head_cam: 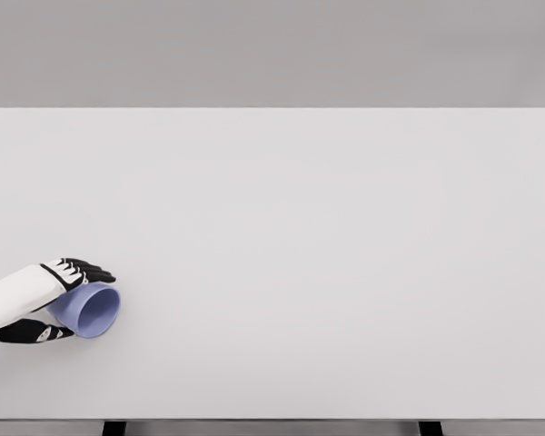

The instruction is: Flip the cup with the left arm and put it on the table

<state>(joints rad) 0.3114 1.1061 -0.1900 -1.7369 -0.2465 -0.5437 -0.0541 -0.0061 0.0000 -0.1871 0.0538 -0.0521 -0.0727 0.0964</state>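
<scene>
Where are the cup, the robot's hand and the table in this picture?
cup (96, 312): head view, inside of its open mouth.
left hand (38, 297): head view, white back of the hand.
table (327, 245): head view, bare top.

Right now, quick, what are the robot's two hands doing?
Left hand: closed around the purple cup, which is tipped on its side at the table.
Right hand: not in the picture.

Left hand (38, 302) low, fingers (86, 270) curled in grasp
</scene>
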